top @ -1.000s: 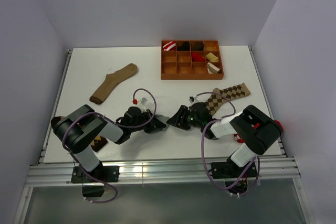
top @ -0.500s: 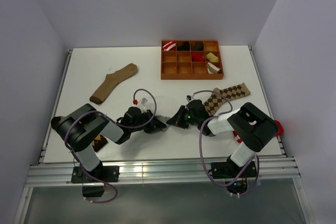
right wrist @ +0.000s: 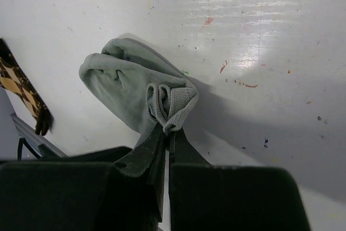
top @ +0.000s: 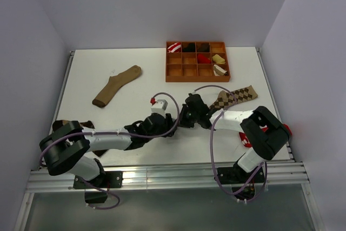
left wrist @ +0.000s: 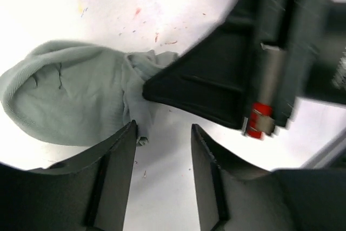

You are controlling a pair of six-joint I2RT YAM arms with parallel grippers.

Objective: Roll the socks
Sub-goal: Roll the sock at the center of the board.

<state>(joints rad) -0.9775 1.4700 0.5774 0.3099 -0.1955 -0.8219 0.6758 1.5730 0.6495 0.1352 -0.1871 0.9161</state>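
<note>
Top view: my left hand (top: 172,123) and right hand (top: 184,118) are meeting nose to nose on the counter (top: 97,63), on the near side of the wooden tray (top: 197,79), below its left corner. The grey sock is hiding between them here. I'm also counting one long tan sock (top: 116,86) well left of the tray, one light argyle sock (top: 238,96) just off its near right corner, and six rolled bundles (top: 203,58) inside it, as far as I can make out.

Left wrist view: my left hand is sitting open, nothing between its fingers (left wrist: 116,155), with the grey sock (left wrist: 70,101) brushing one of them.

Right wrist view: my right hand is pinching the sock's bunched cuff. The body is running straight away from the tips, so I'm guessing the roll goes along that line.
</note>
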